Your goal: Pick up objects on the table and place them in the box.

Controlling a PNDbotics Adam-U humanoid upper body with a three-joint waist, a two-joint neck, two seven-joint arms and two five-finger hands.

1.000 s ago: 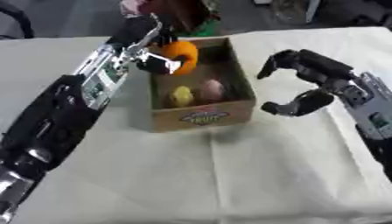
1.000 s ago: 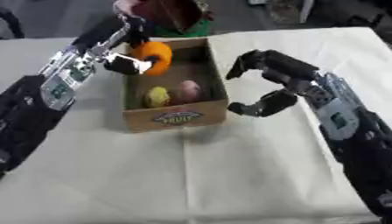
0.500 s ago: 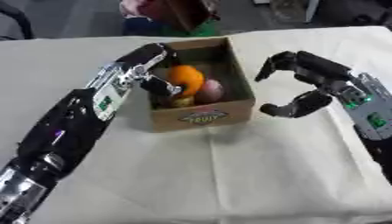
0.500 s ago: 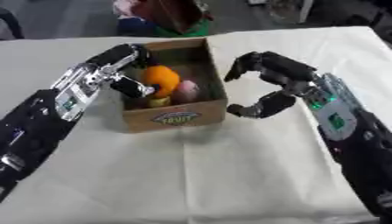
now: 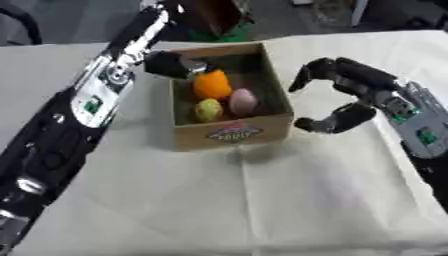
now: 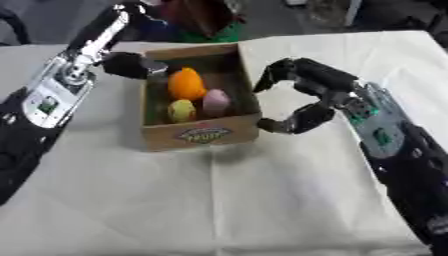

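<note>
Cream cloth, faintly creased, covers the tabletop [image 5: 262, 200]; beyond its far edge the room is dim, with dark shapes and something green. On the cloth stands a brown cardboard box [image 5: 229, 134], open-topped and rectangular, with a printed label on its front wall. Inside lie three rounded pieces: an orange one [image 5: 212, 84] toward the back, a yellow-green one [image 5: 208, 110] and a pink, egg-shaped one [image 5: 242, 101] side by side in front of it. The left robot hand [image 5: 171, 65], black and glossy, hangs over the box's back left corner, just beside the orange piece; whether its fingers are spread or curled cannot be told. The right robot hand [image 6: 302, 97] hovers just beside the box's right wall, fingers and thumb curved in a wide claw, holding nothing.
</note>
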